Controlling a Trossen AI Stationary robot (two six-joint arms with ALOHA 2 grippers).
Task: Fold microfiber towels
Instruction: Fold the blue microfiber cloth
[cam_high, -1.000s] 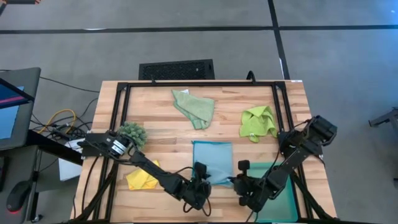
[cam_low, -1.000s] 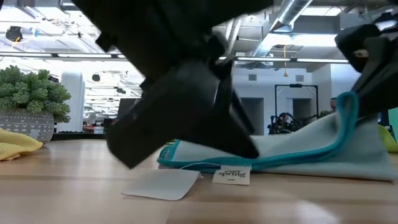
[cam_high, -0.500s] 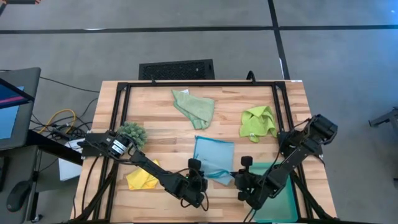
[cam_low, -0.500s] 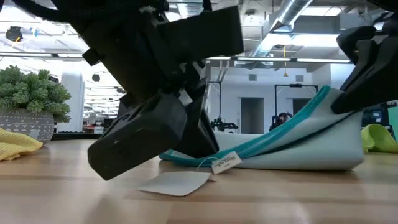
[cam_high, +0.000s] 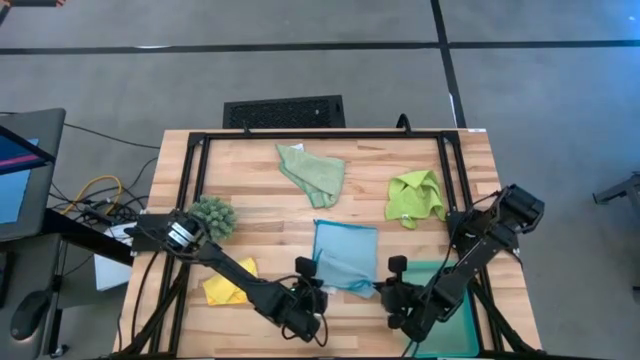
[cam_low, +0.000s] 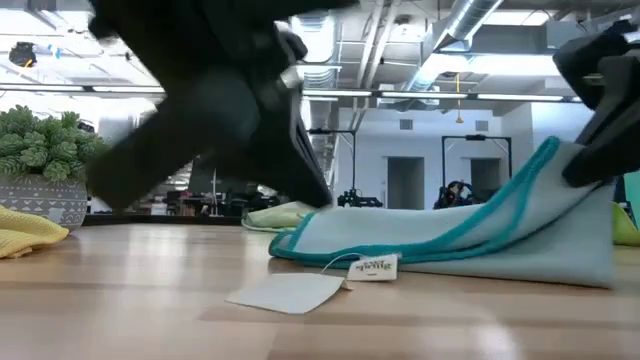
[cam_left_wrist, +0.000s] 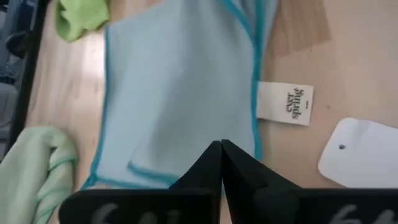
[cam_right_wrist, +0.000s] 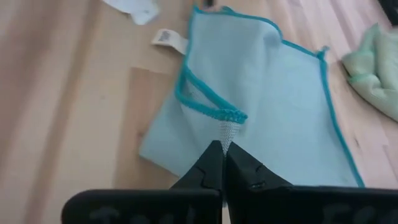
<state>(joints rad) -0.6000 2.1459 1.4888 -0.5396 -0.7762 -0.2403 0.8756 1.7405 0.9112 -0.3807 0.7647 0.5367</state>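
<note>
Your right gripper (cam_right_wrist: 222, 149) pinched shut on a raised corner of the light blue towel (cam_high: 345, 255); your left gripper (cam_left_wrist: 221, 149) was closed, holding nothing visible; the towel, teal-edged with a white tag (cam_left_wrist: 285, 103), lay at lower centre of the high view.

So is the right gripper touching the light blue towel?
Touching. The right wrist view shows the right gripper with jaws shut on the light blue towel at its edge.

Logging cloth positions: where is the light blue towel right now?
High view: the light blue towel lies centre-front on the table, between the left gripper and right gripper.
</note>
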